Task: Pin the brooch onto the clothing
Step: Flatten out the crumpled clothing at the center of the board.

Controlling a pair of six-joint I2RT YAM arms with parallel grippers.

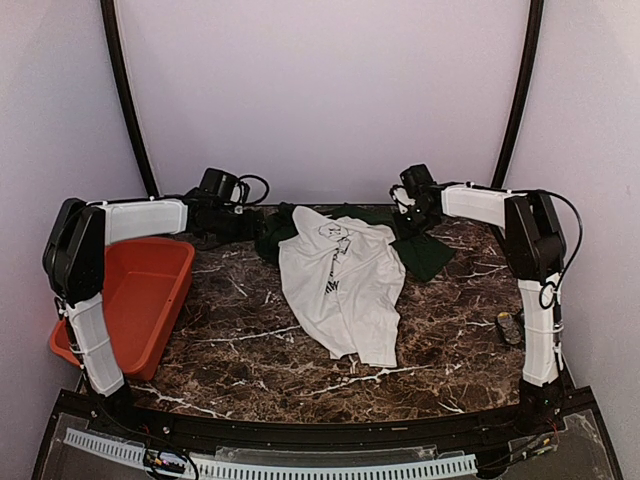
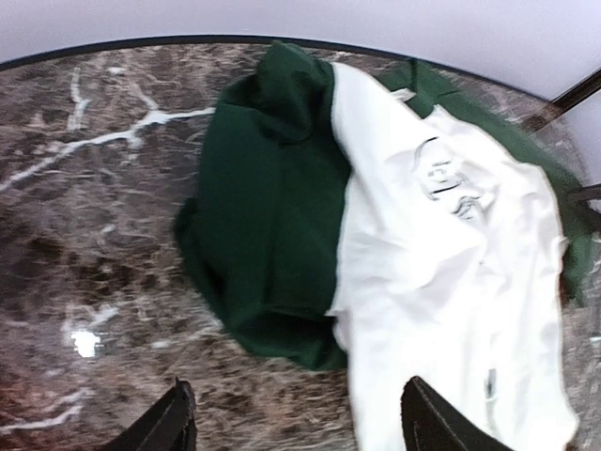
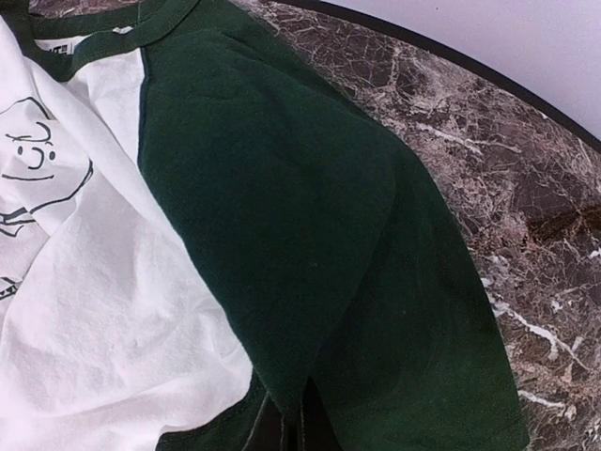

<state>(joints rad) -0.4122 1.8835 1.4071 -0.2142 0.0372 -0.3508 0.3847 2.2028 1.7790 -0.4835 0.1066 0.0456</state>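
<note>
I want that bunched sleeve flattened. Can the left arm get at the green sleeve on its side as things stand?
Probably yes. The left tool stands open just short of the green sleeve, with bare marble table and some of the shirt's white body between them and most of the sleeve uncovered.

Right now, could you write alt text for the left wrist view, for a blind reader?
A white T-shirt with a dark green sleeve lies crumpled on a brown marble table, part of a black print showing. The left gripper is open, its two dark fingertips at the bottom edge.
</note>
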